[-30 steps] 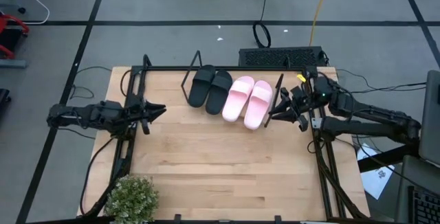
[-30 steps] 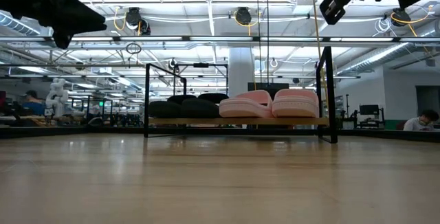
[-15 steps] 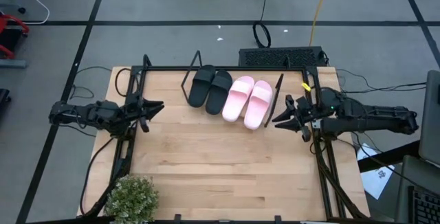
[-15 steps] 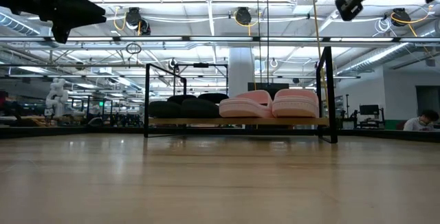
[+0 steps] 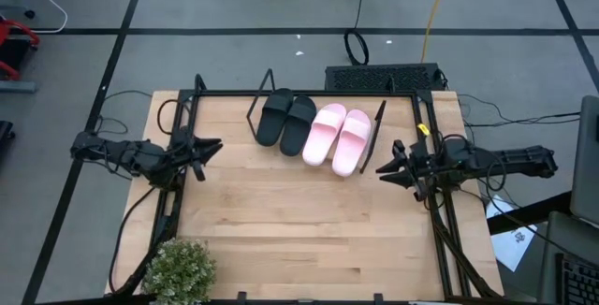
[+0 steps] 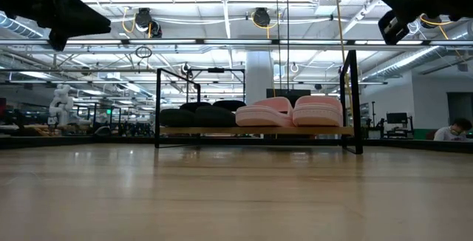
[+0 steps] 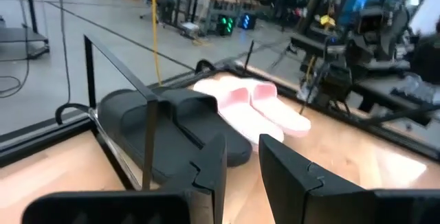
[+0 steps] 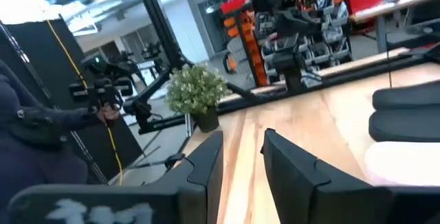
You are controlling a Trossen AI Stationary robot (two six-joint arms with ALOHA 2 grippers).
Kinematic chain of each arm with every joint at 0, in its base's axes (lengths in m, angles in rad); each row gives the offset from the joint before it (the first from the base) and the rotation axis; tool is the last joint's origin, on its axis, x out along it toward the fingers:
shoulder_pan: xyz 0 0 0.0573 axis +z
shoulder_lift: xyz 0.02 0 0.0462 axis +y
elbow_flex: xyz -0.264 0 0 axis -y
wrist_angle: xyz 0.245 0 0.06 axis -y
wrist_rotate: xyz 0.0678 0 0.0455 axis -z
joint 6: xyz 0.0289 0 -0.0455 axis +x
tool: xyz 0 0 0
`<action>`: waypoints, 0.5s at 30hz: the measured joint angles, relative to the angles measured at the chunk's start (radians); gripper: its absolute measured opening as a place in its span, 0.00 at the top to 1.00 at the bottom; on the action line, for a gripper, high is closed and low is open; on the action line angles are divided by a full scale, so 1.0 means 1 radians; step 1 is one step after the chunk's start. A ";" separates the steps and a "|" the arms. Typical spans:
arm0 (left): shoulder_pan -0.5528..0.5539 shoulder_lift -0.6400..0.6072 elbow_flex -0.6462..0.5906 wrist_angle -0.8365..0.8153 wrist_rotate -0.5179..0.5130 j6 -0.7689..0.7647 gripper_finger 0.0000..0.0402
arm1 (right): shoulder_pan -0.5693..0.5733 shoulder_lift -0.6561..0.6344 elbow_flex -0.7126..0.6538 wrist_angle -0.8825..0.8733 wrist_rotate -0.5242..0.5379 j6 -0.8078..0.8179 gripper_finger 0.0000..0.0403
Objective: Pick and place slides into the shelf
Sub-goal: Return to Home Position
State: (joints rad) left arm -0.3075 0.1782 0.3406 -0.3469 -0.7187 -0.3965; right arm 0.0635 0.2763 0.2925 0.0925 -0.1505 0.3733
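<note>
All the slides sit on the shelf at the table's far middle, soles on its slanted board. The black pair is on its left half, the pink pair on its right. My left gripper hangs open at the table's left side, pointing toward the black slides, with nothing between its fingers. My right gripper hangs open by the table's right side, just near of the shelf's right end, also with nothing in it.
A potted plant stands at the table's near left corner. Black frame rails run along the left and right sides. Bare wood lies between the shelf and the near edge. A person stands at the table's near side.
My right gripper has drawn away from the shelf's right end, toward the table's near and right edges and a little down, while its arm swung round to lie more level across the side rail. The slides have stayed where they were.
</note>
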 joint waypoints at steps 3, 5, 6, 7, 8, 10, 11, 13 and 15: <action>-0.010 -0.004 -0.029 0.045 -0.023 -0.008 0.79 | -0.001 -0.060 -0.019 0.000 -0.004 -0.021 0.76; -0.013 -0.004 -0.069 0.104 -0.005 -0.008 0.79 | -0.001 -0.104 -0.023 -0.020 -0.006 -0.035 0.76; -0.015 -0.004 -0.093 0.143 0.011 -0.007 0.79 | -0.001 -0.124 -0.023 -0.037 -0.006 -0.041 0.76; -0.016 -0.004 -0.117 0.179 0.028 -0.006 0.79 | -0.001 -0.145 -0.023 -0.054 -0.006 -0.042 0.76; -0.017 -0.004 -0.142 0.216 0.044 -0.004 0.79 | -0.001 -0.162 -0.023 -0.073 -0.006 -0.041 0.76; -0.017 -0.003 -0.171 0.251 0.055 0.013 0.79 | -0.001 -0.190 -0.023 -0.100 -0.006 -0.041 0.76; -0.017 -0.003 -0.172 0.252 0.055 0.020 0.79 | -0.001 -0.200 -0.023 -0.112 -0.006 -0.041 0.76; -0.017 -0.004 -0.172 0.238 0.055 0.023 0.79 | -0.001 -0.217 -0.023 -0.137 -0.006 -0.040 0.76; -0.017 -0.004 -0.172 0.202 0.054 0.018 0.79 | -0.001 -0.228 -0.023 -0.156 -0.006 -0.036 0.76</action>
State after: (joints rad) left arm -0.3248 0.1747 0.1683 -0.1445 -0.6643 -0.3781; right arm 0.0628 0.0483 0.2695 -0.0636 -0.1566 0.3376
